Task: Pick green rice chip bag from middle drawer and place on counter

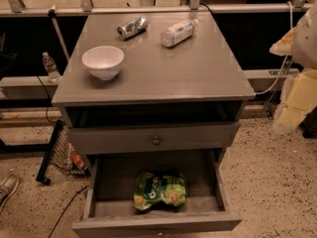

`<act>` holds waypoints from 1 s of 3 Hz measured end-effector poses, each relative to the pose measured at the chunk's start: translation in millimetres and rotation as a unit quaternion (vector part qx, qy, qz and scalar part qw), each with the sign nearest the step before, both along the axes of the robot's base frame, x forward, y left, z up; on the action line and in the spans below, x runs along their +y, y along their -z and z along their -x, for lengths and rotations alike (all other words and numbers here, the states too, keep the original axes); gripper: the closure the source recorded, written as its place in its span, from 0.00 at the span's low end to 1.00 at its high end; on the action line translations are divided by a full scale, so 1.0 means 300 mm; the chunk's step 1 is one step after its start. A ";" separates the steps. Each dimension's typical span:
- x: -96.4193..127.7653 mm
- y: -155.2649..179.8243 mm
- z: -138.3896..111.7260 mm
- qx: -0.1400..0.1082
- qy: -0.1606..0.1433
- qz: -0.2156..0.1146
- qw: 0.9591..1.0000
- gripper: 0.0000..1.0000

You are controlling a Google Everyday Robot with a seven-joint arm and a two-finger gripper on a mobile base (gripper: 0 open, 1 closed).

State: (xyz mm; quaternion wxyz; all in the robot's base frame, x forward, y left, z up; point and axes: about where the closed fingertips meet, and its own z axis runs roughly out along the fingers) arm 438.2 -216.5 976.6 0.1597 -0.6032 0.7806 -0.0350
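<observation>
the green rice chip bag [159, 190] lies flat on the floor of the middle drawer [101, 182], near the front and about halfway from side to side. the drawer is pulled out, so the bag can be reached from above with nothing over it. the drawer front [198, 137] above it, the one with the small round knob, is shut, so it does not hang over the bag.

the gripper [296, 95] is up at the right edge of the view, off to the side of the cabinet and well apart from the bag. i cannot tell if it is wide or narrow.

on the surface [188, 68] there are 1 white bowl [103, 61], 1 can [132, 27] lying down and 1 clear bottle [178, 32] lying down. the front right part is bare, so i think that is a good spot for the bag.

the pick has not begun yet. the bag looks crinkly and soft, so it may slip or bend when pinched.
</observation>
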 end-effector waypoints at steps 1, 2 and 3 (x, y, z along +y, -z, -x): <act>0.000 0.000 0.000 0.000 0.000 0.000 1.000 0.00; 0.004 0.074 -0.006 0.009 0.009 -0.007 1.000 0.00; 0.005 0.199 -0.010 0.032 0.021 -0.030 0.999 0.00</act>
